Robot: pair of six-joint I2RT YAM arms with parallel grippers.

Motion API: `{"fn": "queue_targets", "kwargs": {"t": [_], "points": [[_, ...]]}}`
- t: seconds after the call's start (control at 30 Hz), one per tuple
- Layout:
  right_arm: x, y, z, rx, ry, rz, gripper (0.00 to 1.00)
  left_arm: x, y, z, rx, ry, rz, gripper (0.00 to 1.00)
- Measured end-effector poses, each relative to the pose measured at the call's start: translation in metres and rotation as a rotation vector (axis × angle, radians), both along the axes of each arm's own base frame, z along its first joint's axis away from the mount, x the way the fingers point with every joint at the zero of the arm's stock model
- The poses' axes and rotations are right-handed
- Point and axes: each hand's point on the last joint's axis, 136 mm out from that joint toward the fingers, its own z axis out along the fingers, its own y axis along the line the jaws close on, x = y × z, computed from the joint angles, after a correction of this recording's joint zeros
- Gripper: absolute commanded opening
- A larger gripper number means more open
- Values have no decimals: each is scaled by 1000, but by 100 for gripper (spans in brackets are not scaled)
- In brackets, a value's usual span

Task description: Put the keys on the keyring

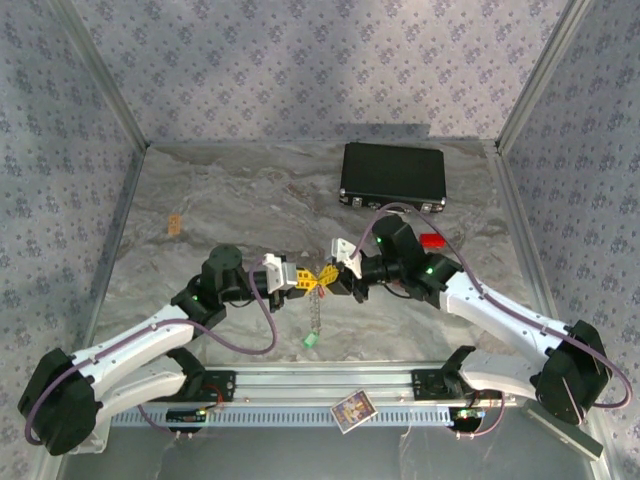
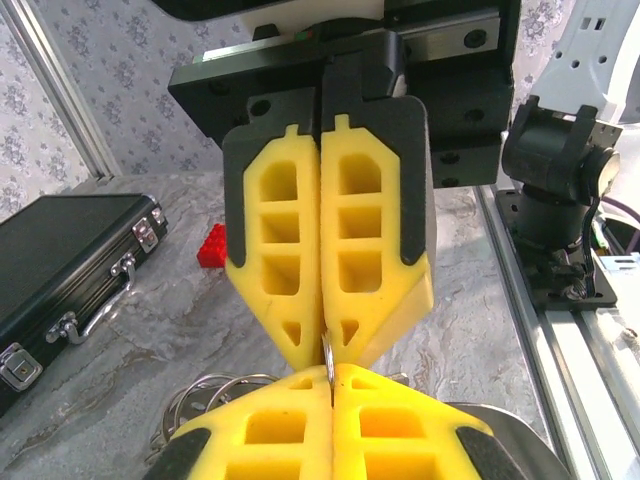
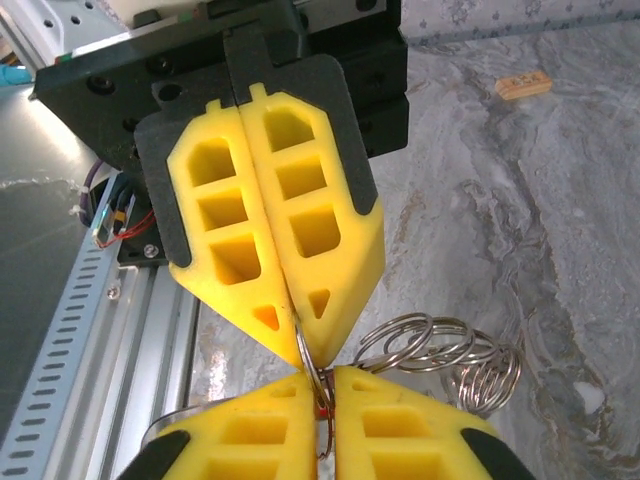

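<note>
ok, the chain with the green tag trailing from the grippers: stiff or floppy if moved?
Likely floppy: the chain runs limp from where the left gripper and right gripper pinch the keyring down to the green tag. Thin, so probably light: it may swing or drag when moved.

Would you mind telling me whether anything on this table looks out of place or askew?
A small printed card lies tilted on the metal rail at the near edge, between the arm bases. Nothing looks spilled or damaged. The left gripper and right gripper are both shut on the keyring.
</note>
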Motion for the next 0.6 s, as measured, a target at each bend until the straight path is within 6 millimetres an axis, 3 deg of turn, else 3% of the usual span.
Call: {"fn": "queue_targets", "kwargs": {"t": [0.03, 0.1, 0.13, 0.3, 0.6], "points": [[0, 0, 0, -1, 0, 0, 0, 0, 0, 0, 1, 0, 1, 6], [0, 0, -1, -3, -5, 3, 0, 1, 0, -1, 3, -3, 6, 28], [0, -1, -2, -8, -5, 3, 0, 2, 1, -1, 5, -4, 15, 33], [-1, -6, -8, -81, -20, 1, 0, 5, 7, -8, 64, 0, 54, 32], [2, -2, 1, -230, -123, 32, 0, 8, 7, 5, 116, -29, 53, 28]]}}
